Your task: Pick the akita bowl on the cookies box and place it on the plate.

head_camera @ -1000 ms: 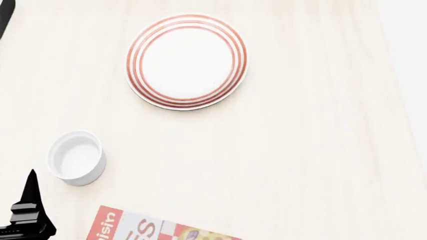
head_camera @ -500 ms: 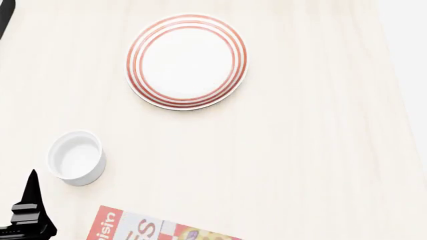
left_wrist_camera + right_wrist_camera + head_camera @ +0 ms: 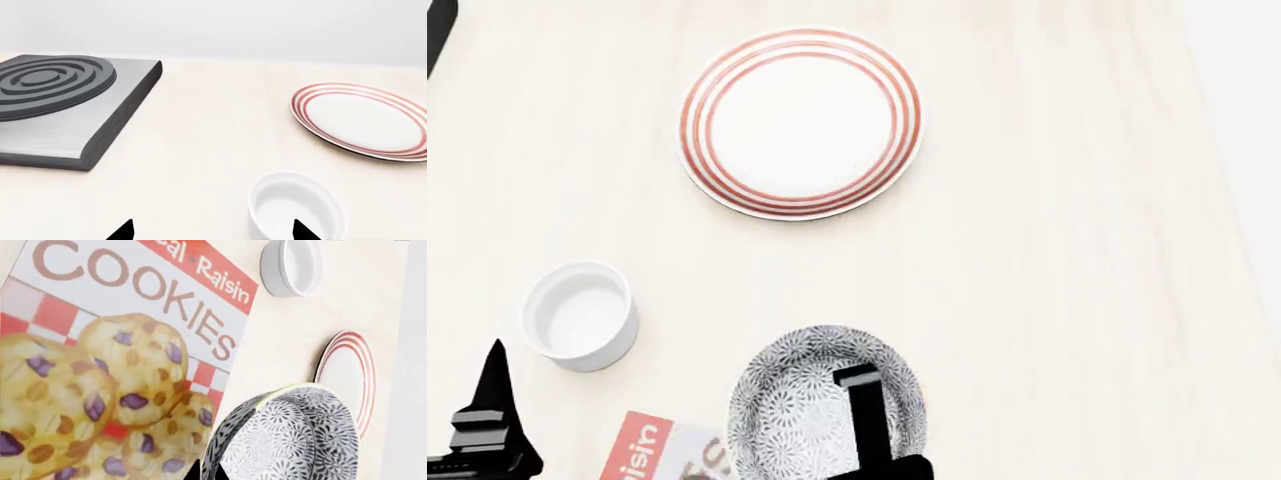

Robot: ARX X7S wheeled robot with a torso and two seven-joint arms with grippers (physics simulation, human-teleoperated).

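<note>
At the head view's far left the left gripper (image 3: 487,440) shows only one black fingertip low beside the small white cup (image 3: 579,315), though its wrist view shows two tips set wide apart with the cup showing between them near the right one, a grey stove burner (image 3: 60,105) beyond. Next right, the cookies box (image 3: 647,450) peeks in at the bottom edge, and the akita bowl (image 3: 814,405) hangs tilted over its right end, its rim pinched by the right gripper (image 3: 861,400). The plate (image 3: 801,122) lies bare farther back, well apart from the bowl
</note>
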